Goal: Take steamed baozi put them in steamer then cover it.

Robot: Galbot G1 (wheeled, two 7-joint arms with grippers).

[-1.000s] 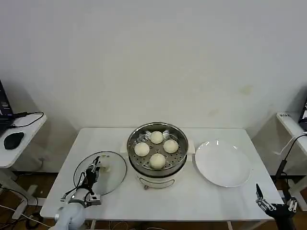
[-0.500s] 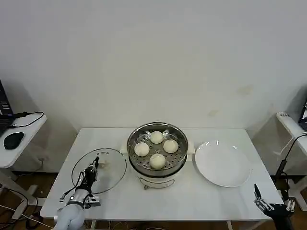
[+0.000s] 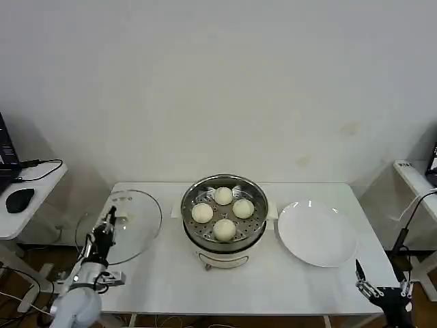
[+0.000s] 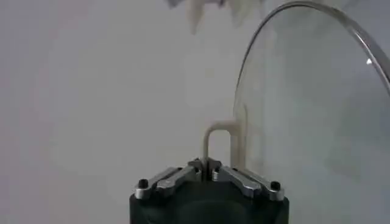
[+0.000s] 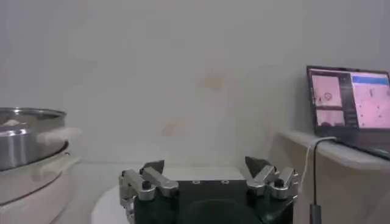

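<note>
Several cream-white steamed baozi (image 3: pixel 224 213) rest on the perforated tray of the shiny steamer (image 3: pixel 224 242) at the table's middle. The cover (image 3: pixel 133 229), a clear glass lid with a metal rim, hangs tilted above the table's left edge. My left gripper (image 3: pixel 108 220) is shut on its pale cream bar handle (image 4: pixel 218 146), seen close in the left wrist view with the glass (image 4: pixel 317 109) beside it. At the table's front right corner my right gripper (image 3: pixel 362 281) waits raised and open, with nothing between its fingers (image 5: pixel 152 167).
A flat white plate (image 3: pixel 316 232) lies bare right of the steamer. A side desk with a mouse (image 3: pixel 19 199) stands at the left. Another side table with a laptop (image 5: pixel 347 105) and cables stands at the right. The table's front strip is bare.
My left gripper has lifted the cover off the table and carried it up and to the left, tilting it. The right gripper stayed at about the same height.
</note>
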